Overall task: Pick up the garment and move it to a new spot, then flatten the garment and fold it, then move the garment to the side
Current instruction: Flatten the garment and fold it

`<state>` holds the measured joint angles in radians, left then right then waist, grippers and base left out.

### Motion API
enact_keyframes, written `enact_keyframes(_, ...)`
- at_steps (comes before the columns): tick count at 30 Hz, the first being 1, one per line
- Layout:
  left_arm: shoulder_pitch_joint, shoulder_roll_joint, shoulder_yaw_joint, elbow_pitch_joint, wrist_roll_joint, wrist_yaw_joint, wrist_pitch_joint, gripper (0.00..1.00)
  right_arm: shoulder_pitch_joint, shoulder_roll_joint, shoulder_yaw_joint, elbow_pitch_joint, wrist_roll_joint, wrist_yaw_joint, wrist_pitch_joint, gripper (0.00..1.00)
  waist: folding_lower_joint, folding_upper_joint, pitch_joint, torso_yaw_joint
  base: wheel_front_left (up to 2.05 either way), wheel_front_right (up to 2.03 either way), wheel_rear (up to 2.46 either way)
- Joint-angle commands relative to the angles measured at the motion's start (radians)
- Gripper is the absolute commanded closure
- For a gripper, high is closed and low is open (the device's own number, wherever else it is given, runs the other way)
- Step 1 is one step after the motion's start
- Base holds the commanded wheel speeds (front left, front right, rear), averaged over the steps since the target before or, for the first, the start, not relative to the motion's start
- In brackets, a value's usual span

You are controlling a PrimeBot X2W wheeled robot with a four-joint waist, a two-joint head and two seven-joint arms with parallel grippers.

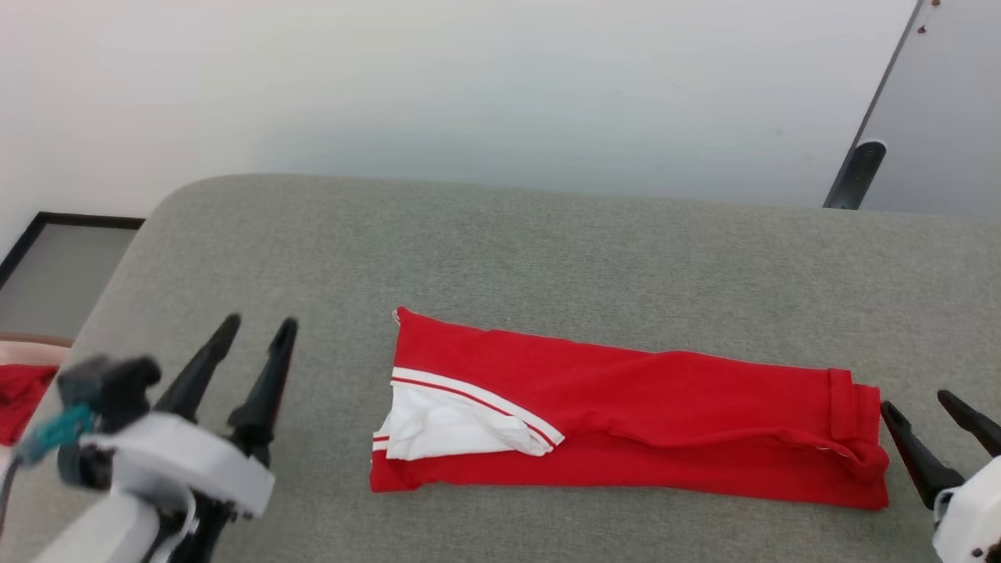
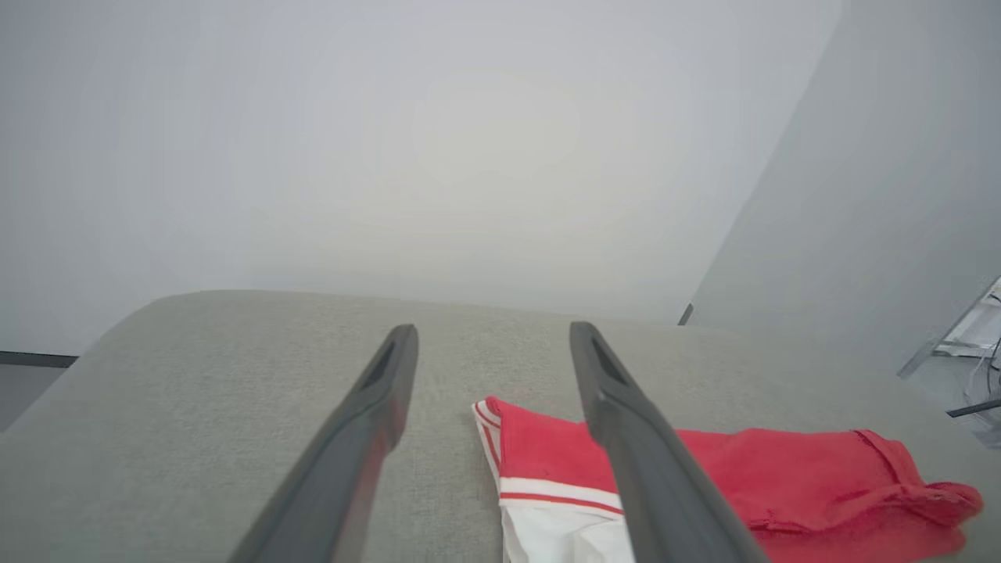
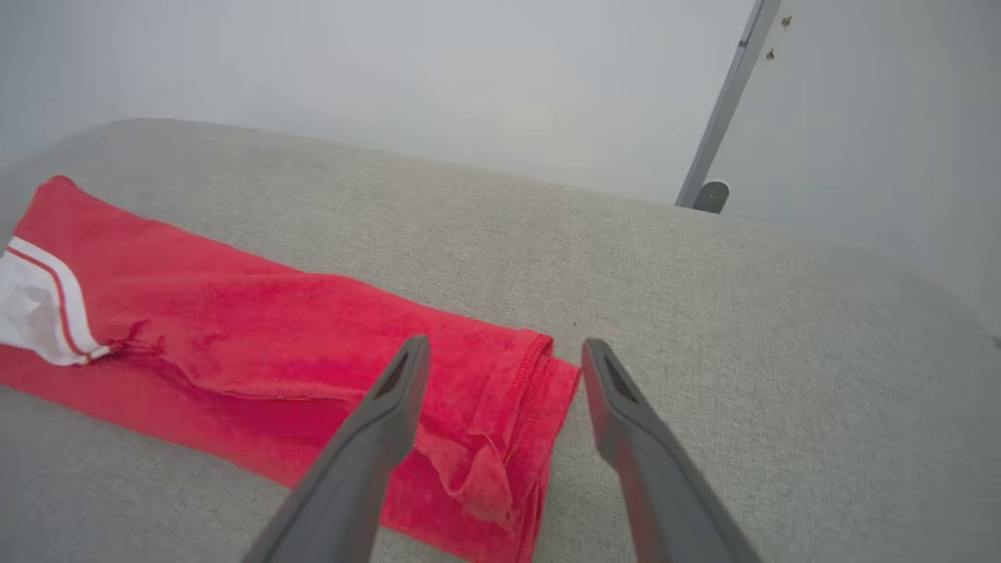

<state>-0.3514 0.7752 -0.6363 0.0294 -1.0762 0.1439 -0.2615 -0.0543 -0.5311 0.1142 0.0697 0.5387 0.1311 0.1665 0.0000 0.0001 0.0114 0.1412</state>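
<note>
Nearest the head camera, at the lower left, the left gripper (image 1: 260, 322) hangs over the grey cushion (image 1: 500, 250) with its two dark fingers spread wide and nothing between them. Past the cushion's left edge lies a plain red scrap (image 1: 19, 399), which is no part of the job; a reach that drifts that way could take the wrong cloth. Moving right, a stretch of bare cushion separates this gripper from the garment (image 1: 649, 399), which lies near the front of the cushion as a long, narrow folded strip running left to right. At its left end the white sleeve end (image 1: 446, 426) with its striped trim lies loosely on top, crumpled rather than flat. I judge that a lift from this side could let it slide out and spoil the fold. The middle of the strip shows soft ridges, so it would likely sag if only the ends are raised. At the far right the hemmed end is bunched in several layers, and the right gripper (image 1: 916, 401) sits just beside it, fingers also wide apart and empty. In the right wrist view those fingers straddle that hem; whether they touch it I cannot tell. A pinch there may catch only the top layer and peel the strip open, or snag the cushion fabric underneath
</note>
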Motion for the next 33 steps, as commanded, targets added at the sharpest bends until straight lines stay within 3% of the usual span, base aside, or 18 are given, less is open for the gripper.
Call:
enact_keyframes(1,0.073,-0.038,0.081,0.011,0.066,-0.022,-0.003,0.0,0.014,-0.007,-0.017,0.004,0.008,-0.001,0.031,0.0,0.0,-0.0001,-0.002,0.01,0.0,0.0,0.0)
enact_keyframes(8,0.258,-0.212,0.361,0.037,0.283,-0.11,-0.004,0.0,-0.024,-0.02,-0.072,0.054,0.058,-0.001,0.246,0.0,0.0,-0.0001,0.009,0.041,0.0,0.0,0.0)
enact_keyframes(15,0.332,-0.381,0.53,0.069,0.418,-0.215,-0.004,0.0,-0.088,-0.018,-0.093,0.139,0.076,-0.001,0.436,0.0,0.0,-0.0001,0.024,0.092,0.0,0.0,0.0)
enact_keyframes(22,0.309,-0.468,0.557,0.106,0.481,-0.268,-0.004,0.0,-0.171,-0.003,-0.101,0.288,0.082,-0.001,0.569,0.0,0.0,-0.0001,0.055,0.161,0.0,0.0,0.0)
enact_keyframes(33,0.275,-0.523,0.512,0.114,0.463,-0.275,-0.004,0.0,-0.256,0.046,-0.109,0.477,0.047,-0.001,0.668,0.0,0.0,-0.0001,0.097,0.232,0.0,0.0,0.0)
